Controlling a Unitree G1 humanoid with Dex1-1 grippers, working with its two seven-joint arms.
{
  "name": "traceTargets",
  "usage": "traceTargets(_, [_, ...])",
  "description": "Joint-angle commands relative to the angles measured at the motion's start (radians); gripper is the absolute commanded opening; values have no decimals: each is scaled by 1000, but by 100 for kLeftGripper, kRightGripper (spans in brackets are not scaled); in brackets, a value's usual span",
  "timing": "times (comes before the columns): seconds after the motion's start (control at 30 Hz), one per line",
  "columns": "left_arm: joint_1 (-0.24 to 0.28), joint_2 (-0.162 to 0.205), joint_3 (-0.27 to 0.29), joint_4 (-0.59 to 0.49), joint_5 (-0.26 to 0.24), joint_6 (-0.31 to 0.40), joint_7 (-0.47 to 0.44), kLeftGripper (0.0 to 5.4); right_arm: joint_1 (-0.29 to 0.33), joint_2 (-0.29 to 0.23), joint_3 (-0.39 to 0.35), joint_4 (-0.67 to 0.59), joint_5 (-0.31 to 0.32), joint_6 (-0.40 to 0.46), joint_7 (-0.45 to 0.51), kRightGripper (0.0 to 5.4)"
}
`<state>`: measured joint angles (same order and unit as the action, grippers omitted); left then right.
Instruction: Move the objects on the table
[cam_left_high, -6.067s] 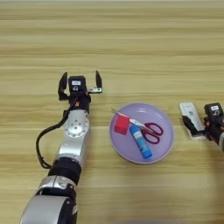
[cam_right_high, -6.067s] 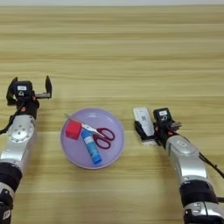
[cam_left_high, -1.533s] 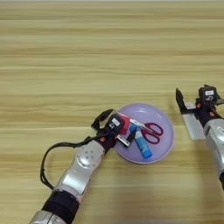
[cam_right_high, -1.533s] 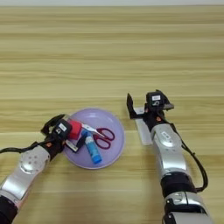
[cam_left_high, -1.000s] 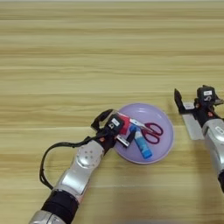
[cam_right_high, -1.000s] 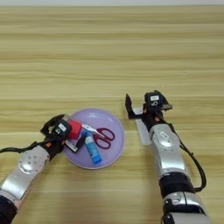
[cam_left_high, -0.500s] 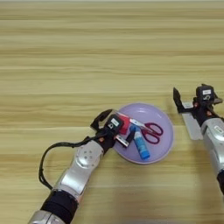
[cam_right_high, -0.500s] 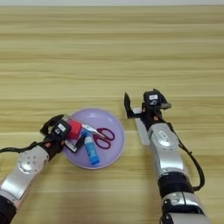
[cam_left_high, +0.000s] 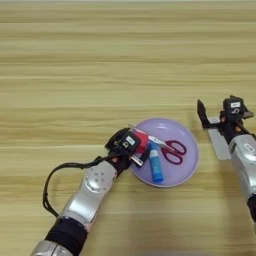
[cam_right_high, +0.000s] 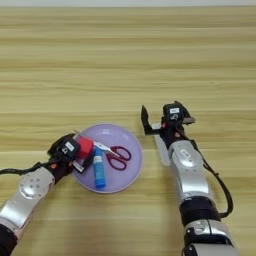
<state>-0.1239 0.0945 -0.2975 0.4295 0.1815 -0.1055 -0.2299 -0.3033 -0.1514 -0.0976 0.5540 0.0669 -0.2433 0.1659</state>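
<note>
- Two grippers are at work: the left gripper (cam_left_high: 136, 148) is at the near-left rim of the purple plate (cam_left_high: 187, 167), its black fingers closing around the red cube (cam_left_high: 140, 142); the right gripper (cam_right_high: 161, 121) hangs just over the far end of the white remote-like device (cam_right_high: 162, 146), fingers spread, holding nothing.
- Judged step in hand: closing the left gripper on the cube. Once it is gripped, raise it straight up before any sideways travel, since the scissors' blade tip lies right by the cube and could be dragged along.
- The blue glue stick (cam_left_high: 155, 163) lies just beside the gripper's fingers; a tilted lift risks rolling it.
- Plate contents: cube at the left edge, glue stick lying lengthwise near the middle, red-handled scissors (cam_left_high: 170, 149) to its right with blades pointing towards the cube.
- The remote-like device lies flat on the wooden table (cam_left_high: 100, 65), just right of the plate, not touching it.
</note>
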Motion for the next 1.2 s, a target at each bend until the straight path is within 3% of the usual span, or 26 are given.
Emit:
traceTargets(0.03, [10, 10, 3, 10, 2, -3, -10, 368, 6, 6, 5, -11, -4, 22, -7, 540])
traceTargets(0.53, [10, 10, 4, 8, 1, -2, -12, 227, 5, 6, 5, -12, -4, 25, -10, 540])
traceTargets(1.2, [-1, -8, 36, 2, -26, -57, -1, 224, 1, -1, 0, -2, -1, 21, -5, 540])
